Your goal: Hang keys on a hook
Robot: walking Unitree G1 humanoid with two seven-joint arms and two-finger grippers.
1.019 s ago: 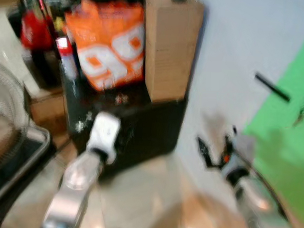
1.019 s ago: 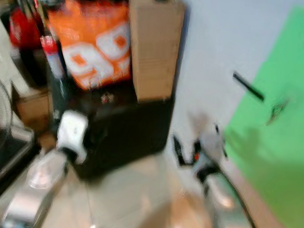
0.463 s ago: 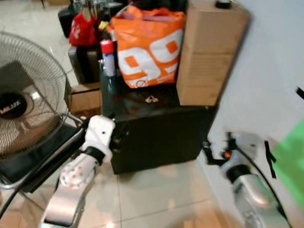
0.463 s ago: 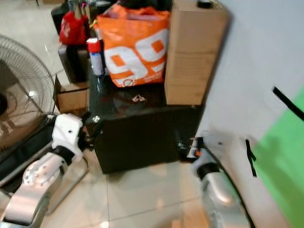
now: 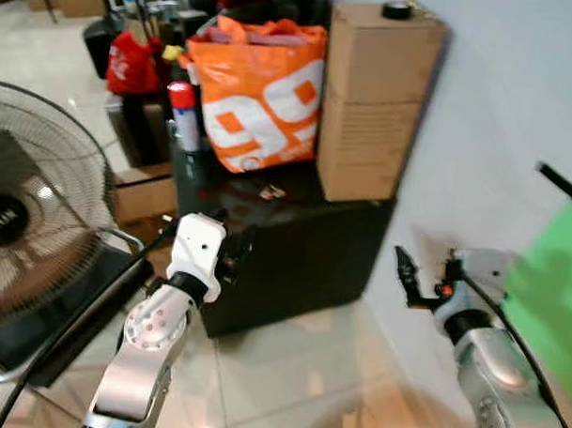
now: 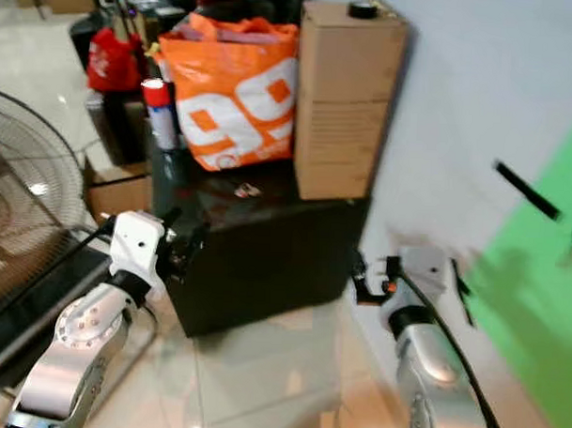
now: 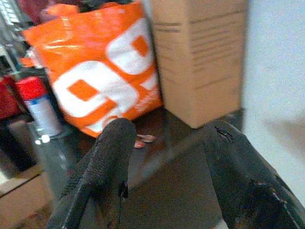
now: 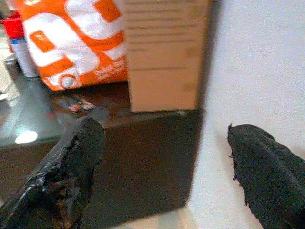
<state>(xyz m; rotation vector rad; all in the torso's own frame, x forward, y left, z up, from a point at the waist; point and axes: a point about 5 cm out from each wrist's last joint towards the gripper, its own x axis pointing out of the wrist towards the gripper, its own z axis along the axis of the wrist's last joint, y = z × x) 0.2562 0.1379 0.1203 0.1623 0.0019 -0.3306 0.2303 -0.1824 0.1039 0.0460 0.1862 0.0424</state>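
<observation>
While the keys [image 5: 270, 189] lie on the glossy top of the black cabinet [image 5: 294, 261], near its front edge and just before the orange bag [image 5: 257, 91], nothing of the task looks done; they are to be picked up, carried and hung, and no hook can be clearly made out on the wall. Both arms are raised forward toward the cabinet; the left gripper [image 7: 167, 157] hovers short of its front left corner with fingers spread wide and nothing between them, the keys showing small in the gap beyond; the right gripper [image 8: 167, 162] is held off the cabinet's right front corner, close by the white wall [image 5: 487, 108], fingers likewise parted and empty. A cardboard box [image 5: 376, 100] stands at the top's right edge against the wall; a spray can [image 5: 183, 116] stands toward its left edge.
</observation>
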